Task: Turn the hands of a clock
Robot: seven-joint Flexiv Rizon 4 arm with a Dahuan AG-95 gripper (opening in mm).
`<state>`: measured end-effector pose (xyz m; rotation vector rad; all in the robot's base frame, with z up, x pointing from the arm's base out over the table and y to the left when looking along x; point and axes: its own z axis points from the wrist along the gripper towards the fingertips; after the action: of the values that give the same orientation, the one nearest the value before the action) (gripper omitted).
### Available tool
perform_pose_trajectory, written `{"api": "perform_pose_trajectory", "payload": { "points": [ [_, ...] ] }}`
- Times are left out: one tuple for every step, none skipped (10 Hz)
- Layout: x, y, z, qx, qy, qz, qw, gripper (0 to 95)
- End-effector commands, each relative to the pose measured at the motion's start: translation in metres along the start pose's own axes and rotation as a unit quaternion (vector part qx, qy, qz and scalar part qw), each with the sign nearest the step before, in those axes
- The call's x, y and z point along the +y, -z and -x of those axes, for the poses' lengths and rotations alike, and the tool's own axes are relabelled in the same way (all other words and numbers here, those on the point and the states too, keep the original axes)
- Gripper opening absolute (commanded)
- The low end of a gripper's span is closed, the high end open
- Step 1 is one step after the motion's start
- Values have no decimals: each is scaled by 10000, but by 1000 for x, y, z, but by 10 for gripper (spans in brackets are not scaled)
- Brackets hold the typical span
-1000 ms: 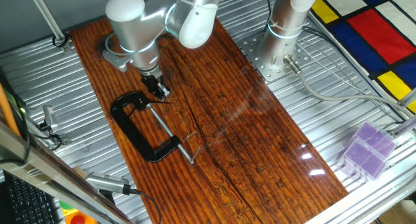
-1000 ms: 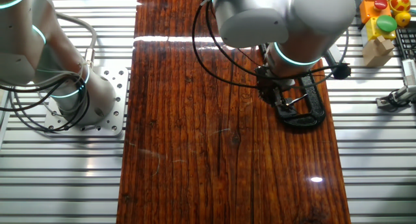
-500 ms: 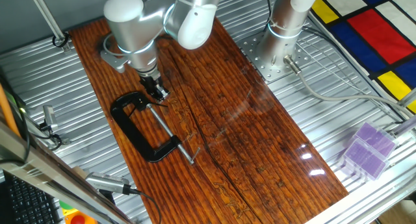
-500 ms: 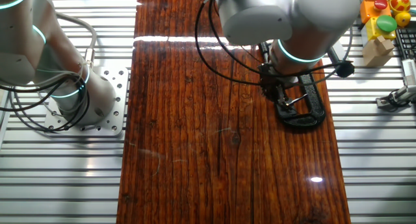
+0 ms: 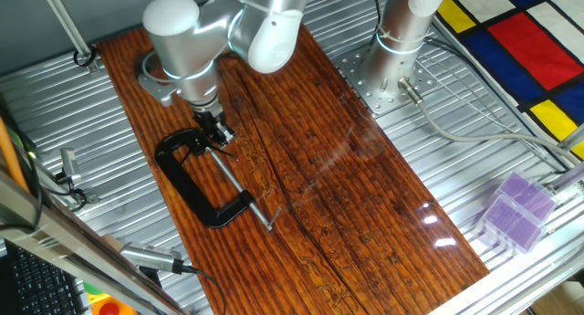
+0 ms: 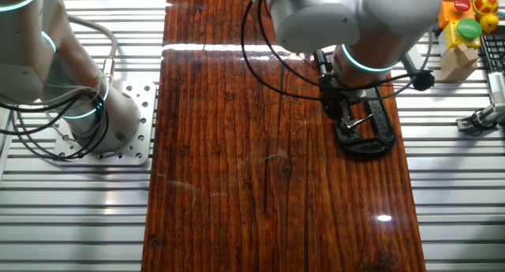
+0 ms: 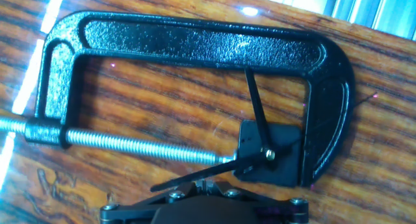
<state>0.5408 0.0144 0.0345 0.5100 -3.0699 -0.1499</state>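
Note:
A black C-clamp (image 7: 195, 39) lies on the wooden board (image 5: 365, 196). In its jaw it holds a small black square clock (image 7: 286, 162). The clock's short hand (image 7: 257, 110) points up toward the clamp's frame. Its long hand (image 7: 195, 176) points down-left, across the screw's tip. My gripper (image 7: 213, 184) is at the bottom edge of the hand view, with its fingers together right below the long hand; I cannot tell whether they touch it. The fixed views show my gripper (image 5: 219, 137) (image 6: 339, 118) low over the clamp (image 5: 182, 180) (image 6: 371, 142); the clock is partly hidden there.
The clamp's threaded screw (image 7: 130, 141) runs left across the board. A second arm's base plate (image 5: 379, 78) stands beside the board, and a purple box (image 5: 516, 210) lies on the slatted metal table. Coloured buttons (image 6: 465, 20) sit at a far corner.
My gripper and arm have shifted slightly sideways over the clamp. The clamp has not moved.

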Motion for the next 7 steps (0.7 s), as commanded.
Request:
{"api": "perform_pose_trajectory", "payload": {
  "points": [
    [0, 1, 4, 1, -10, -11, 10000, 0],
    [0, 1, 5, -12, -10, -9, 10000, 0],
    [0, 1, 6, -28, -6, -12, 10000, 0],
    [0, 1, 8, -33, -5, -14, 10000, 0],
    [0, 0, 9, -39, -8, -15, 10000, 0],
    [0, 0, 11, -42, -19, -17, 10000, 0],
    [0, 1, 12, -41, -26, -18, 10000, 0]
  ]
}}
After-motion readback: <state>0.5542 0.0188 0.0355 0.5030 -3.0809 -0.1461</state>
